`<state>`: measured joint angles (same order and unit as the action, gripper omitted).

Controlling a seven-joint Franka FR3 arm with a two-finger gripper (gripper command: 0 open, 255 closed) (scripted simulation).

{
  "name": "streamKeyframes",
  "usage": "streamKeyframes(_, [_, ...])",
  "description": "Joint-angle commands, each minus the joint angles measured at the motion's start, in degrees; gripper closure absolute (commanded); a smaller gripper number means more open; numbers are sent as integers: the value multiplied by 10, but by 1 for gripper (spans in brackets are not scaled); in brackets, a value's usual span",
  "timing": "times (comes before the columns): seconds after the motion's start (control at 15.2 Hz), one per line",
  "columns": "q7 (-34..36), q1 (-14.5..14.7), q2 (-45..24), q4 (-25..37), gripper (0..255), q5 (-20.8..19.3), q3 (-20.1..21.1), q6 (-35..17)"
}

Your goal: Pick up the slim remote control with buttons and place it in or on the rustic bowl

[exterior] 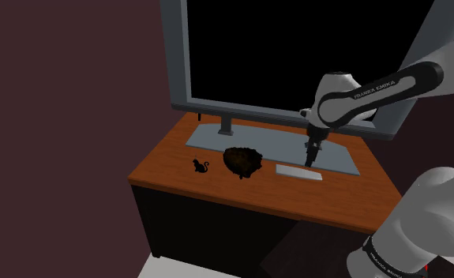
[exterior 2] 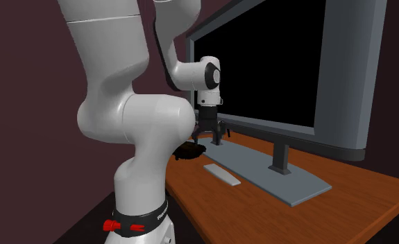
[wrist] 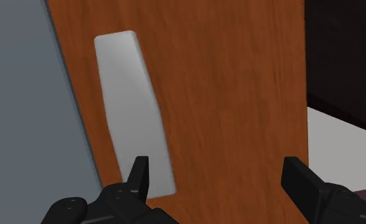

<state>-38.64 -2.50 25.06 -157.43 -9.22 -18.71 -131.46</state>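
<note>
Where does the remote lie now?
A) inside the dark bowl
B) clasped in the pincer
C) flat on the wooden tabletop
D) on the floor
C: the pale remote lies flat on the tabletop beside the monitor's grey base, apart from the bowl; the open pincer hangs above it.

- Bench point(exterior: 170, 162): one, with a brown wood-grain top.
- Monitor point(exterior: 280, 55): one, black screen in a grey frame. Under it two posts point(exterior: 227, 125) and one flat grey foot plate point(exterior: 209, 138).
- Remote point(exterior: 298, 171): one, a slim pale grey slab.
- Bowl point(exterior: 243, 161): one, dark brown with a rough rim.
- Figurine point(exterior: 200, 166): one, small and black. Shape too small to name.
- Arm point(exterior: 375, 88): one, white with dark joints.
- Gripper point(wrist: 216, 162): one, black, with two fingers point(wrist: 139, 175).
- Tally on the bench: four things in all, made up of one monitor and three small loose items (remote, bowl, figurine).
</note>
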Motion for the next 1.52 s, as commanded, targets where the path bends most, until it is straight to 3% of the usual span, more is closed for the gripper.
streamKeyframes(0.0, [-39, 5, -44, 2, 0, -1, -21, -46])
streamKeyframes(0.26, [-133, 23, -149, 22, 0, 28, -65, -137])
streamKeyframes(0.53, [-247, 40, -250, 54, 0, 105, -89, -204])
streamKeyframes(1.06, [-313, 35, -328, 56, 0, 198, -66, -268])
streamKeyframes(1.45, [-313, 34, -327, 56, 0, 197, -65, -268])
